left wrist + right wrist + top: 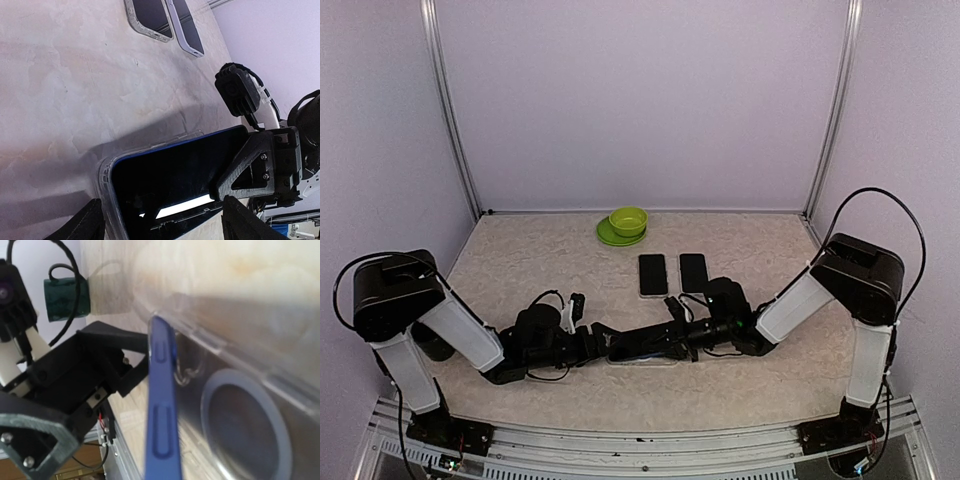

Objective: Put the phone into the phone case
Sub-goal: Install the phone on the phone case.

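Observation:
A blue-edged phone with a black screen lies partly in a clear phone case at the table's near centre, between both arms. In the left wrist view the phone sits tilted in the case. My left gripper has a finger at each side of the case and holds it. My right gripper grips the phone's right end, with one finger lying on the screen. The right wrist view shows the phone's blue side edge lifted off the case. My own right fingers are hidden there.
Two more phones in pale cases lie side by side behind the work spot, also in the left wrist view. A green bowl on a green plate stands at the back. A dark green cup stands by the left arm.

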Robot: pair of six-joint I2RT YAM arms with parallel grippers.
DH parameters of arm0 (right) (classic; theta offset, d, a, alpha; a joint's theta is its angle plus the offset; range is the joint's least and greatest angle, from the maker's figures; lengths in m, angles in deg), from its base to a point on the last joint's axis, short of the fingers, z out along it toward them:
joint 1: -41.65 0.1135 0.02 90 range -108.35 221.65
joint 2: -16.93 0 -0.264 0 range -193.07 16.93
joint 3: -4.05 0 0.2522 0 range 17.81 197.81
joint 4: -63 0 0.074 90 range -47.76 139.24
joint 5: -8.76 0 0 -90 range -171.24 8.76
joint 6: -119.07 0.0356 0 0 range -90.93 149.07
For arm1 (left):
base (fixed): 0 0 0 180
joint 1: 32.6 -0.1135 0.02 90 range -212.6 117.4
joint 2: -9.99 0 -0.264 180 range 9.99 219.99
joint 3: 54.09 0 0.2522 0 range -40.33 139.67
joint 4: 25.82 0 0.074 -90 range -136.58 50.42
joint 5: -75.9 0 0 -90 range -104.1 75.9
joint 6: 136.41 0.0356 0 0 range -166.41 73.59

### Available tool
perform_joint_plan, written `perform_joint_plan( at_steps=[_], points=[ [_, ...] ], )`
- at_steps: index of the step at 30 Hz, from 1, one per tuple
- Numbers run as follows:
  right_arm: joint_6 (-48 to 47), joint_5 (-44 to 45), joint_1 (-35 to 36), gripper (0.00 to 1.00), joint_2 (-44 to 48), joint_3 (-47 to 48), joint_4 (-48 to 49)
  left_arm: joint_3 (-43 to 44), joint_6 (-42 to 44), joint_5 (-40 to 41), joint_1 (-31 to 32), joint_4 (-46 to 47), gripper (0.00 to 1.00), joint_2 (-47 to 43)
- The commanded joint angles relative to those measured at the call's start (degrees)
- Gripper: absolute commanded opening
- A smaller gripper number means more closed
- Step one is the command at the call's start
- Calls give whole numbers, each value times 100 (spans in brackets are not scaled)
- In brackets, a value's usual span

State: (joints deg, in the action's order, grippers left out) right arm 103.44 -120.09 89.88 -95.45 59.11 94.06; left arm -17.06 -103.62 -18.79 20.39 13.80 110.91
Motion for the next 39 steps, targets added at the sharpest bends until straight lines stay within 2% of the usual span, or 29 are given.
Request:
perform_joint_plan(
  at_steps=[1,23,39],
  points=[
    [-196,-150,30,0,394,-59,207,-97,-6,-80,7,-198,78,-121],
    [-139,-236,37,0,505,-163,700,-50,34,-411,8,13,77,-141],
    [-173,-477,248,0,-78,106,904,216,73,-972,18,314,70,6]
  ],
)
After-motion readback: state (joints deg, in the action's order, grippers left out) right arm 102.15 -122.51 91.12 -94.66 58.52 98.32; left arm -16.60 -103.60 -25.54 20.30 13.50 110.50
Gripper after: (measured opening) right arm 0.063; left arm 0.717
